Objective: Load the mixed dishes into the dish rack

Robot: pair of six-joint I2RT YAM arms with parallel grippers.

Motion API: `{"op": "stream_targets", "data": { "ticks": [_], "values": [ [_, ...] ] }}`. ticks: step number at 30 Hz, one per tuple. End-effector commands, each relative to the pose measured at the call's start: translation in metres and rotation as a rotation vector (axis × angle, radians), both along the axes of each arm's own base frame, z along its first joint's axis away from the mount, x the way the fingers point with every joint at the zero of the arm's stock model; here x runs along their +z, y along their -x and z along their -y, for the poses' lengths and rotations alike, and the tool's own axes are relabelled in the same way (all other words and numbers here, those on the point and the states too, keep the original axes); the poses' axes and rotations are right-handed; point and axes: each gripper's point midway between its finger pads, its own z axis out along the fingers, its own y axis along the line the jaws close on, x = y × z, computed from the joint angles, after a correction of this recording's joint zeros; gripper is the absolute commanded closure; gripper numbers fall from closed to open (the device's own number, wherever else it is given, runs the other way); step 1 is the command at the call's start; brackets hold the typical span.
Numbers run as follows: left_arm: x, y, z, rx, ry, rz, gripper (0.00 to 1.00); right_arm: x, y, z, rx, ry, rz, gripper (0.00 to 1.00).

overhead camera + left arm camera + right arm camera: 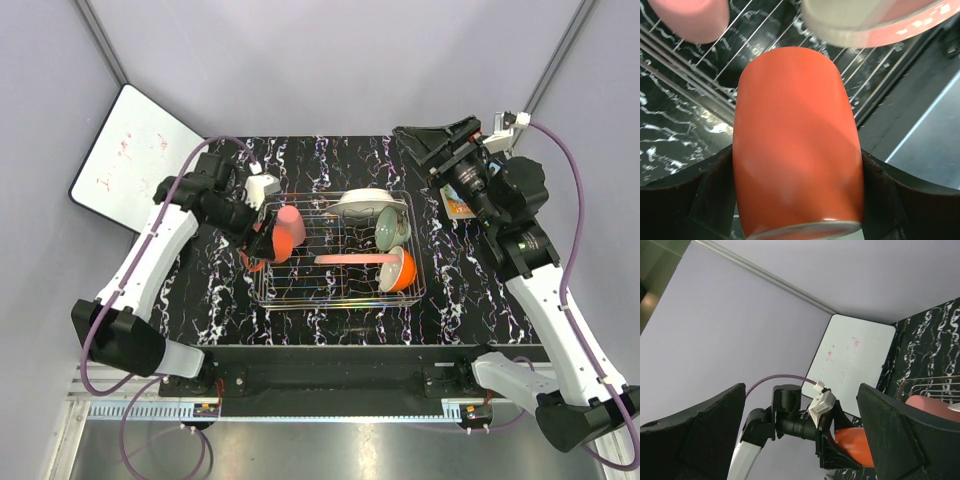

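My left gripper (260,247) is shut on the orange mug (256,263) at the left end of the dish rack (340,292). In the left wrist view the mug (797,145) fills the gap of the gripper (797,202), both pads pressed on its sides, above the rack wires (695,65). In the rack are a pink cup (289,230), a white plate (360,203), a mint-green bowl (392,228), an orange bowl (402,270) and a pink plate (352,259). My right gripper (425,150) is raised at the back right, open and empty (802,435).
A white board (125,155) leans at the back left, off the black marbled table (330,160). A small colourful item (458,205) lies under the right arm. In the right wrist view the left arm (790,422) and the mug (855,445) show between the fingers.
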Motion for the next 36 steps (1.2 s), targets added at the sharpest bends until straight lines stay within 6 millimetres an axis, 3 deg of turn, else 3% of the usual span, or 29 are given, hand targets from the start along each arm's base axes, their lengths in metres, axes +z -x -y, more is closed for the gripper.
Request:
{"op": "stream_targets", "data": {
  "ticks": [1,8,22,29,36],
  "values": [
    [0.005,-0.012,0.002,-0.022,-0.081,0.141,1.00,-0.026,-0.007,0.011,-0.078,0.082,-0.050,0.00],
    [-0.025,-0.015,0.027,-0.039,-0.153,0.076,1.00,-0.038,-0.012,0.011,-0.090,0.085,-0.093,0.00],
    [-0.060,-0.026,0.043,-0.052,-0.244,0.066,1.00,-0.042,-0.011,0.014,-0.104,0.090,-0.106,0.00],
    [-0.101,-0.029,0.040,-0.053,-0.324,0.018,1.00,-0.051,-0.016,0.016,-0.124,0.095,-0.128,0.00],
    [-0.113,-0.031,0.033,-0.048,-0.378,0.018,1.00,-0.056,-0.017,0.017,-0.128,0.092,-0.142,0.00]
  ]
}}
